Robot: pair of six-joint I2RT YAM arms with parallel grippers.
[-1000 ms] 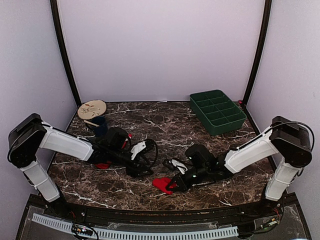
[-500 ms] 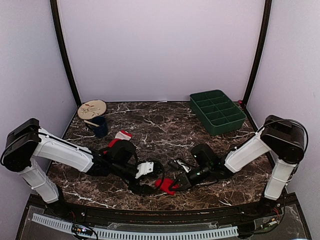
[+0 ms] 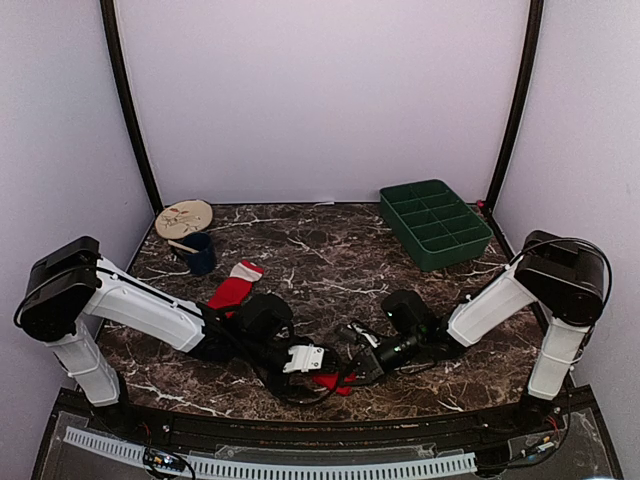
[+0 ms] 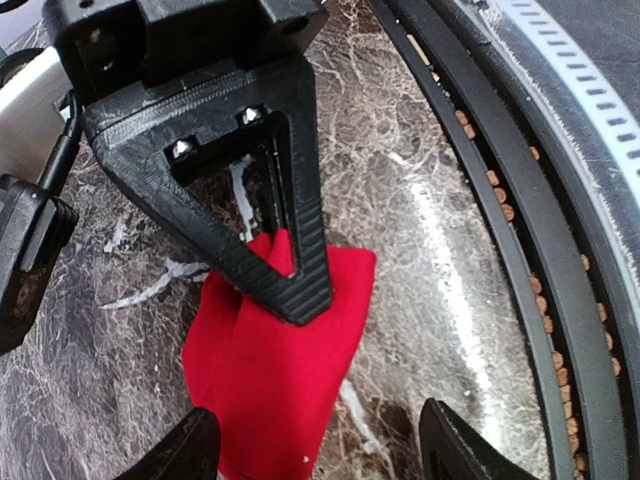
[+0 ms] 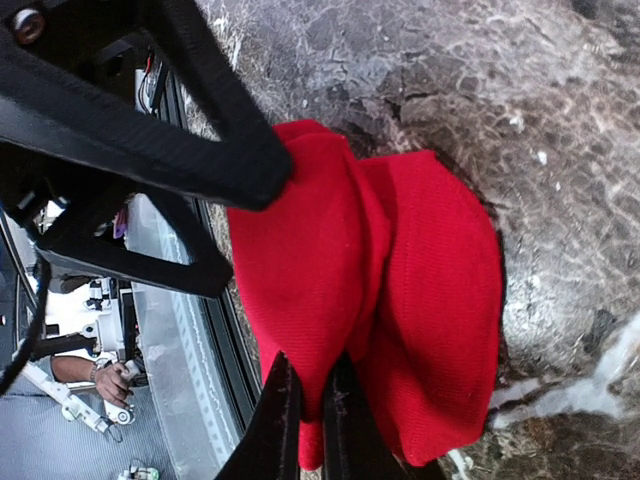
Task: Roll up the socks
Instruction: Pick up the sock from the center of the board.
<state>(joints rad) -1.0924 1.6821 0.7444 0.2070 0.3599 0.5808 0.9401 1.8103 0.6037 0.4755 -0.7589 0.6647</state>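
Note:
A plain red sock (image 5: pixel 420 300) lies bunched on the marble near the table's front edge. My right gripper (image 5: pixel 312 372) is shut on a fold of it. In the left wrist view the same sock (image 4: pixel 280 370) sits between the tips of my open left gripper (image 4: pixel 325 455), with the right gripper's black finger (image 4: pixel 295 270) pressing on it from above. From the top both grippers meet over this sock (image 3: pixel 337 381), left gripper (image 3: pixel 320 366) and right gripper (image 3: pixel 353 366). The other sock (image 3: pixel 234 286), red with a white-and-pink cuff, lies flat to the left, apart from both.
A green compartment tray (image 3: pixel 436 222) stands at the back right. A round wooden disc (image 3: pixel 183 217) and a dark blue cup (image 3: pixel 198 252) sit at the back left. The black front rail (image 4: pixel 520 250) runs close beside the plain sock.
My left arm has swung right and forward, away from the cuffed sock, which now lies uncovered, to the plain sock, and its jaws have opened wider. The right gripper stays shut on the plain sock.

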